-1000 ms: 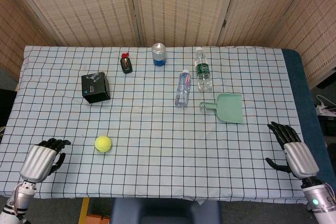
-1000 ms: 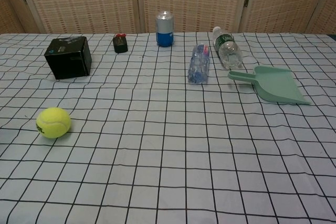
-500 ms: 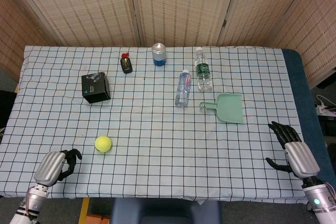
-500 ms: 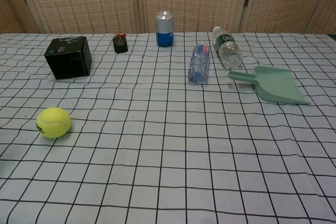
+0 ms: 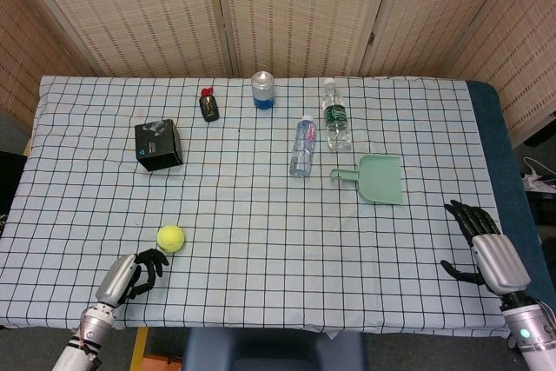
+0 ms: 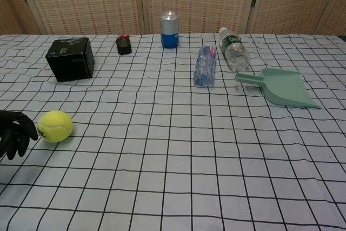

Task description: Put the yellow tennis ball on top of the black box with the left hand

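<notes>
The yellow tennis ball [image 5: 171, 237] [image 6: 55, 126] lies on the checked cloth near the front left. The black box [image 5: 158, 145] [image 6: 70, 59] stands upright further back, well beyond the ball. My left hand [image 5: 129, 277] [image 6: 15, 132] hovers low just in front-left of the ball, its dark fingers [image 6: 24, 131] loosely curled toward the ball and holding nothing; a small gap separates them from the ball. My right hand [image 5: 486, 248] is held above the table's right front edge, fingers spread, empty; the chest view does not show it.
A green dustpan [image 5: 377, 178] [image 6: 283, 87] lies right of centre. Two clear water bottles [image 5: 301, 145] [image 5: 336, 115] lie near it. A blue and silver can [image 5: 263, 89] and a small dark bottle with a red cap [image 5: 208, 104] stand at the back.
My left hand has moved rightward and down along the front edge toward the ball, entering the chest view. The right hand and all objects have stayed still.
</notes>
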`<state>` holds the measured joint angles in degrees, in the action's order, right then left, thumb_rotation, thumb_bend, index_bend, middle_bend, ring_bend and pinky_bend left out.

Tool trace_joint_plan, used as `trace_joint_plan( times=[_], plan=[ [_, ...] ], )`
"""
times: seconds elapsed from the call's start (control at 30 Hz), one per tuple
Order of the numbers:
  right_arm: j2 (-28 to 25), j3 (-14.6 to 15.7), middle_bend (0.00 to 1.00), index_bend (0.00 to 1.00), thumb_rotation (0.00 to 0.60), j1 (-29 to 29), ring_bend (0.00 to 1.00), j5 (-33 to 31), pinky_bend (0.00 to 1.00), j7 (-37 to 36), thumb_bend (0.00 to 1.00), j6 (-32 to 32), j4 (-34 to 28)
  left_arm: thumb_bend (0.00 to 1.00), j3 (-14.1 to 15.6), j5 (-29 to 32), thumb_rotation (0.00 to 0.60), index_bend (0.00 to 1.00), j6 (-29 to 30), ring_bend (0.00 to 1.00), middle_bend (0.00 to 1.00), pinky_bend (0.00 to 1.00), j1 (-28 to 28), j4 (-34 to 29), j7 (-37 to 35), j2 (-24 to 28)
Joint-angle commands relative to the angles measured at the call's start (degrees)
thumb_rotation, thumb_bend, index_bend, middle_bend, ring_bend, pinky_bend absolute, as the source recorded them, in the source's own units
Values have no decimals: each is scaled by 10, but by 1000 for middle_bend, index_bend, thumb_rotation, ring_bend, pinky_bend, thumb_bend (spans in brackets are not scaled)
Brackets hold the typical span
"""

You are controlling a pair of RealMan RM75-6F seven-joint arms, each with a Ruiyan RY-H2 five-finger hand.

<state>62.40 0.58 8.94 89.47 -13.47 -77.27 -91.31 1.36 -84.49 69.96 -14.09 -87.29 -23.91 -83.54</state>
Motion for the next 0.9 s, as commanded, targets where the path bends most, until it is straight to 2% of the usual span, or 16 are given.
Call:
trace_joint_plan(
  times=[0.03, 0.43, 0.9],
  plan=[
    [0, 0, 0, 56, 600, 0, 0, -1, 0, 0, 158, 1, 0, 768, -7, 14, 600, 463, -2, 562, 562, 895, 3, 10, -4, -17],
    [0, -1, 0, 56, 600, 1, 0, -4, 0, -1, 158, 4, 1, 774, -30, 36, 600, 441, 20, 548, 549, 879, 13, 38, 2, -78],
    [-3, -1, 0, 56, 600, 1, 0, -5, 0, -6, 158, 4, 0, 773, -43, 44, 600, 436, 11, 540, 538, 868, 6, 81, 15, -111]
  ],
)
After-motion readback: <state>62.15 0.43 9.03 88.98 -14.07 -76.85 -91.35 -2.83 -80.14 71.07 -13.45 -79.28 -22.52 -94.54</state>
